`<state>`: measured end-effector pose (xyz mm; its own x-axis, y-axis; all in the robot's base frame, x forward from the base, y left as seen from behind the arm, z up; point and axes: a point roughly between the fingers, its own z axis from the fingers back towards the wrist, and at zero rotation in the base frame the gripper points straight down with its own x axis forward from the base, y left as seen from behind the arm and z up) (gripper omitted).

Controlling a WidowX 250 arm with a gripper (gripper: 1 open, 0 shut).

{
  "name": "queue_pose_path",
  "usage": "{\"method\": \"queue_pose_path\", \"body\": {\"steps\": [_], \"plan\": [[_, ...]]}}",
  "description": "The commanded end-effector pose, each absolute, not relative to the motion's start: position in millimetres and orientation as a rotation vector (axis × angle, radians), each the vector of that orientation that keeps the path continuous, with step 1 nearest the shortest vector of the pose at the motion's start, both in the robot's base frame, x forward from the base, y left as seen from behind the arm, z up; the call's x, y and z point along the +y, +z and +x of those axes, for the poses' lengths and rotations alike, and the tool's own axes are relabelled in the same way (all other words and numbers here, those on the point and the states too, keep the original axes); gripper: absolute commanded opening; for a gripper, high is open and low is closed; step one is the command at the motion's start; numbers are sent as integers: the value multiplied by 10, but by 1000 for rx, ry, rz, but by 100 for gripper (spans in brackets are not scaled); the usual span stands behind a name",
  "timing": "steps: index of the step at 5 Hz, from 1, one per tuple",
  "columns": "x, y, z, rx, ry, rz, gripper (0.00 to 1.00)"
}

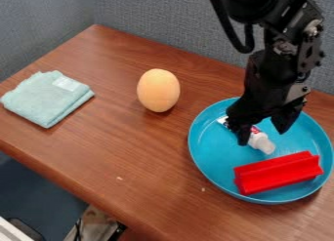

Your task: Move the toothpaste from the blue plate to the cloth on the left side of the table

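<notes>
The toothpaste [259, 140], a small white tube, lies in the blue plate [216, 152] at the right of the table [117, 138]. My gripper [257, 125] hangs directly over it with its black fingers spread open on either side of the tube; the tube's middle is hidden behind them. The light teal cloth [46, 97] lies folded at the far left of the table, well away from the gripper.
A red rectangular block [278, 173] lies in the plate, just in front and to the right of the toothpaste. An orange egg-shaped object [158, 90] stands on the table between cloth and plate. The table's front edge runs diagonally below.
</notes>
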<state>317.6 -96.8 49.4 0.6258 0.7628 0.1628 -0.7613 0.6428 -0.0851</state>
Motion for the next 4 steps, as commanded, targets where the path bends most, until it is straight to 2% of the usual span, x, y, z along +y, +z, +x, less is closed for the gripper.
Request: {"method": "queue_pose_path", "body": {"steps": [1,4], "plan": [[-1038,658,3179,-221,867,-48,100],[-1049,755,3169,-227,890,-77,100]]}}
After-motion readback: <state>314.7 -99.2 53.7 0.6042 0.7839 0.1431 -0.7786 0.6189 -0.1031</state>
